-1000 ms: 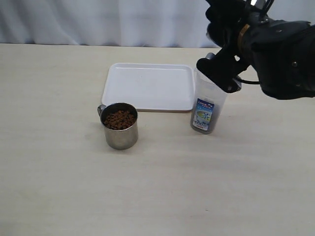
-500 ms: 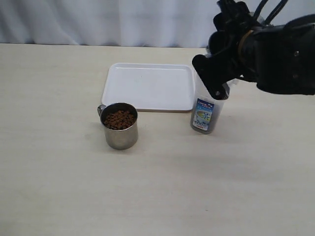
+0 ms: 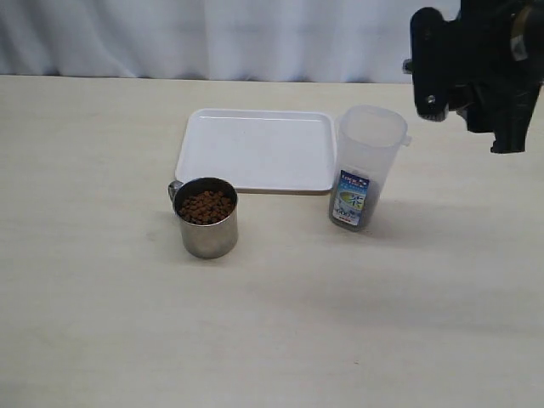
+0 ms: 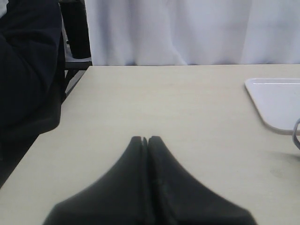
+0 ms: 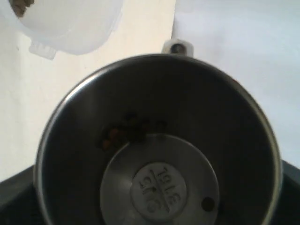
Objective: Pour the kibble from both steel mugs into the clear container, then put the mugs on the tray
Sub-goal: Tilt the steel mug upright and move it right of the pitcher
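My right gripper, jaws spread wide around the near-empty steel mug, hangs at two o'clock of the clear container in the exterior view. The container stands just beside the tray's four-o'clock corner. A few leftover pellets sit inside that mug, and I judge they scatter onto the table if its mouth dips on the way to the tray. The tall container looks easy to knock over in passing. My left gripper is closed on nothing. The full mug, at seven o'clock of the tray, could spill kibble if gripped crooked.
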You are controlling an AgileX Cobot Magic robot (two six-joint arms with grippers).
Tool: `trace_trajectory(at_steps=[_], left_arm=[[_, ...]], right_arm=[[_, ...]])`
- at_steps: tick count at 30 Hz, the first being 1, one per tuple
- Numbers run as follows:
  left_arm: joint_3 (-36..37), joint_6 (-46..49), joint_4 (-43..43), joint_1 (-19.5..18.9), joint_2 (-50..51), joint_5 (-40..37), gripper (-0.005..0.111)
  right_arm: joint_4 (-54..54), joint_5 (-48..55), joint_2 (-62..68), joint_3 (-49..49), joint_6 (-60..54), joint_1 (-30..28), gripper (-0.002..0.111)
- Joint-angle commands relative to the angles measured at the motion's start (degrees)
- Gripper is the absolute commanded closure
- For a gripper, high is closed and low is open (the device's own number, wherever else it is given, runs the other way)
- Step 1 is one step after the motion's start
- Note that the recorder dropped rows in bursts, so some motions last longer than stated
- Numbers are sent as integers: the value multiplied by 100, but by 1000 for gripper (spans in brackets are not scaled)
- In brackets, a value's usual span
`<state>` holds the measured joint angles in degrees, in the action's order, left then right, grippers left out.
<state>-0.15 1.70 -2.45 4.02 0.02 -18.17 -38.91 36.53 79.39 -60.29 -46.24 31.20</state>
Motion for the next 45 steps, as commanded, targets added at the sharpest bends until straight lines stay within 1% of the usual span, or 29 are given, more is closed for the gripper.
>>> trace_trajectory(at_steps=[1,6,7,9,11,13,15,19,24,25,27,38,45], left_arm=[[15,-10,6,-4,-2,49,107],[15,-10,6,-4,-2,49,107],[15,-10,6,-4,-2,49,107],[15,-10,6,-4,-2,49,107],[15,-10,6,-4,-2,49,107],[15,-10,6,-4,-2,49,107],[15,-10,6,-4,-2,49,107],[15,-10,6,-4,-2,49,107],[15,-10,6,-4,-2,49,107],[15,-10,6,-4,-2,49,107],[15,-10,6,-4,-2,49,107],[15,-10,6,-4,-2,49,107],[15,-10,6,-4,-2,49,107]], right_arm=[[1914,-374,-354,-34,-1384,-509,104],[3891,-319,-435,-23,-2599,-1034,104],[4428,-259,-435,-9,-2942,-1175,104],[5423,-64,-435,32,-3623,-1493,104],[6501,217,-435,107,-4328,-1915,104],[7335,556,-435,192,-4795,-2369,104],[7986,923,-435,331,-5246,-2803,104],[9132,1263,-435,816,-6182,-3506,104],[10785,1430,-424,1499,-7482,-4099,104],[11098,1404,-424,1629,-7523,-4188,104],[11194,1416,-400,1707,-7523,-4272,104],[11467,1416,-386,1948,-7513,-4268,104],[12202,1155,-186,2417,-7499,-4268,104]])
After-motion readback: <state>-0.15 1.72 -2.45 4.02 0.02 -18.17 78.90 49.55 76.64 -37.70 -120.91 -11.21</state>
